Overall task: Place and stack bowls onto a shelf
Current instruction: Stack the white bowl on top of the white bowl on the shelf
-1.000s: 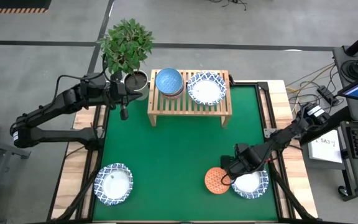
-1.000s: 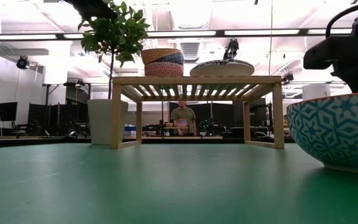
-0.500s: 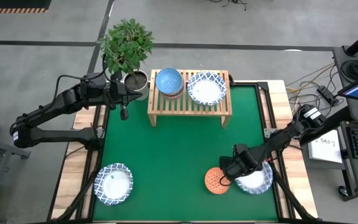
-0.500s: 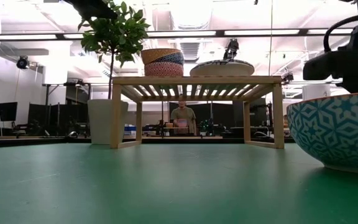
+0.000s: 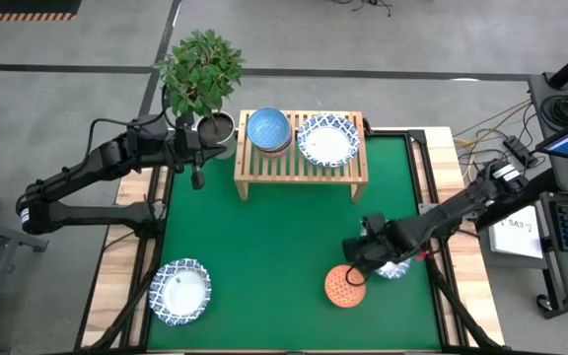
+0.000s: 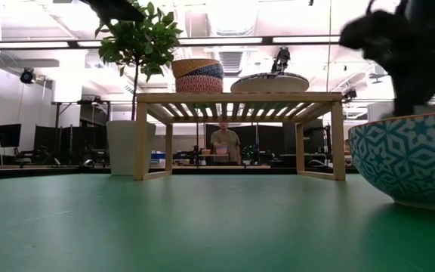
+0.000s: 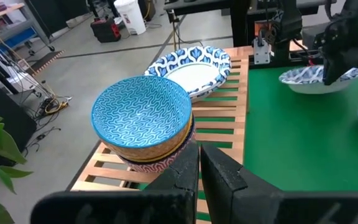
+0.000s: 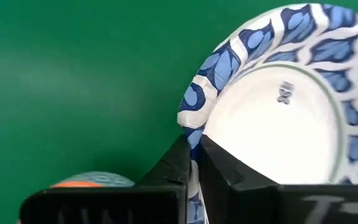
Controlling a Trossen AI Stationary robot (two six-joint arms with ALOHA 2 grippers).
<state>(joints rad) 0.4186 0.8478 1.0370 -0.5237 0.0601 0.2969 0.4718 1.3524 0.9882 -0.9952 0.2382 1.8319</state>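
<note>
High view first: the right gripper (image 5: 363, 258) sits over the near right part of the green counter (image 5: 264, 237), its jaws clamped on the rim of a wide white bowl (image 5: 394, 266) with a blue-patterned edge, most of which is hidden under the arm. The right wrist view shows this plainly, the two dark fingers (image 8: 178, 163) pinching the blue rim of that bowl (image 8: 278, 118), which looks lifted and tilted above the green surface. Just beside it lies a small orange-red dotted bowl (image 5: 344, 287), upright on the counter. Well apart, near the front left corner, rests another wide blue-rimmed bowl (image 5: 179, 292). At the far edge stands the wooden shelf (image 5: 301, 168), carrying a stack of small bowls (image 5: 268, 130) with a blue-patterned one on top, and next to it a wide blue-rimmed bowl (image 5: 327, 140). The left gripper (image 5: 197, 179) hangs by the shelf's left end, near a potted plant (image 5: 201, 74); in the left wrist view its jaws are pressed together on nothing. Low down, a person (image 6: 222, 143) shows in the room beyond the shelf's legs.
</note>
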